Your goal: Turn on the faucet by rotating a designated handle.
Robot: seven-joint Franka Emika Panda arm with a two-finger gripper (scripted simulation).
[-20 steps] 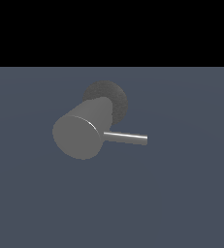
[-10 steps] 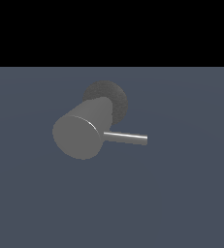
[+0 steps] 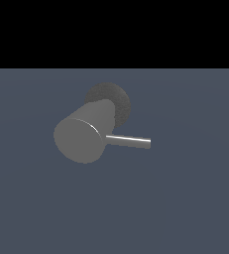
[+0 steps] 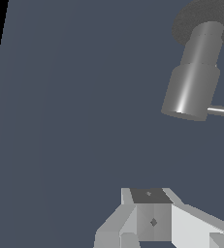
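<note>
With the gripper [image 4: 154, 227] well apart and its fingers' state unclear, approach the handle [image 3: 129, 141] near its free tip, not the faucet [image 3: 84, 134] body.

No words or numbers to read

I look over both views and find no letters, labels, brand names, numbers or signs on anything I can see here.

You have one matte grey thick cylindrical faucet [image 3: 84, 135] to count, standing on one dark rough round base [image 3: 117, 99]. One thin, straight, shiny grey metal rod handle [image 3: 131, 141] sticks sideways from it. One pale grey gripper [image 4: 154, 218] shows, in the wrist view only. One flat slate-blue bench [image 3: 185, 198] carries it all.
</note>
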